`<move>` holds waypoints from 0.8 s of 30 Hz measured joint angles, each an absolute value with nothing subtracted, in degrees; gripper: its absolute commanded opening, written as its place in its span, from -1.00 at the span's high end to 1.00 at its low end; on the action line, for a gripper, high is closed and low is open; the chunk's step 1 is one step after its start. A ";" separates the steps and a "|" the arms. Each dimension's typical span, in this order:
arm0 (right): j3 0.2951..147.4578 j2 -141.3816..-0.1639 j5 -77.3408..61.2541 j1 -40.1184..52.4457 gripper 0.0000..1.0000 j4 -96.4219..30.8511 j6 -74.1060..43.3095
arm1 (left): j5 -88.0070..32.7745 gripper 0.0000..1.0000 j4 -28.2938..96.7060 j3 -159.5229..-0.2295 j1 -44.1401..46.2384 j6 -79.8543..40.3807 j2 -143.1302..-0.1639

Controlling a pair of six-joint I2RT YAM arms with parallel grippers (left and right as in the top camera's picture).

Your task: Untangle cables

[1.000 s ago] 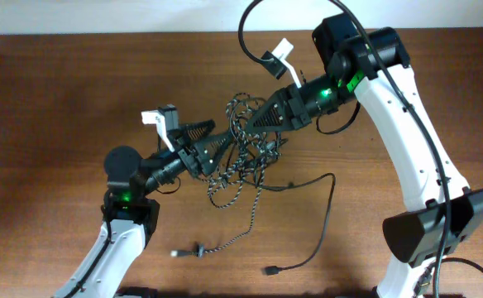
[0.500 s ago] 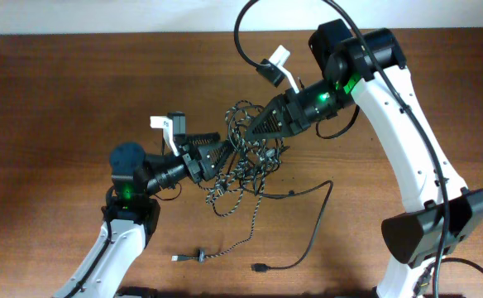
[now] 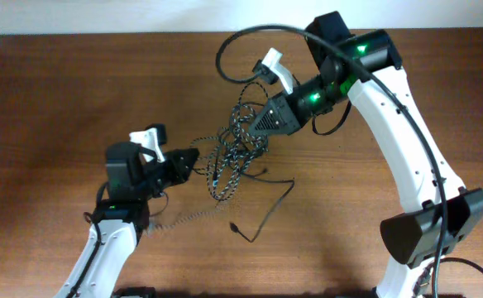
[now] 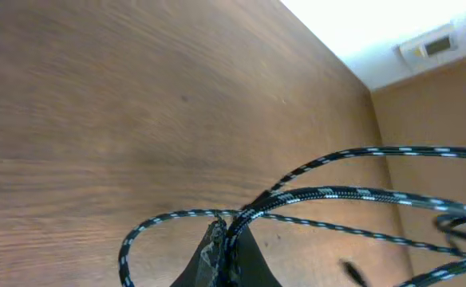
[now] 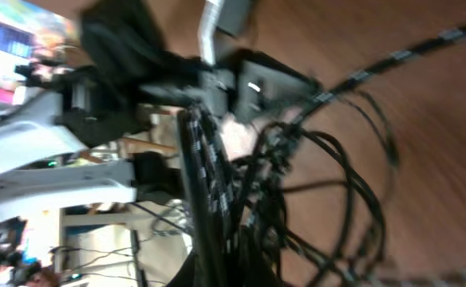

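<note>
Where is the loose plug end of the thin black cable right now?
In the overhead view, the plug is on the wooden table just below the tangle, lower than the left gripper and toward the table's front edge.

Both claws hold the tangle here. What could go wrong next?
First, the left claw and right claw both grip the speckled cable with the knot strung between them; pulling apart may tighten it. Second, the thin black cable runs into that knot, so its loose plug on the table could get dragged and snag.
</note>
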State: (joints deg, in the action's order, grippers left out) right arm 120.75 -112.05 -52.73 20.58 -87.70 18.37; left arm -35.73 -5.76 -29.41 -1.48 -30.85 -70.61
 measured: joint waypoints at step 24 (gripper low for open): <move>109.73 -111.11 -16.25 28.10 0.92 -94.94 -1.78 | -42.87 1.00 -10.15 -28.23 -5.28 -28.03 -69.10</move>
State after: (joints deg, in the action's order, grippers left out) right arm 109.73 -111.11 -16.25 28.10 -94.94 -1.78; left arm -42.87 -10.15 -28.23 -5.28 -28.03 -69.10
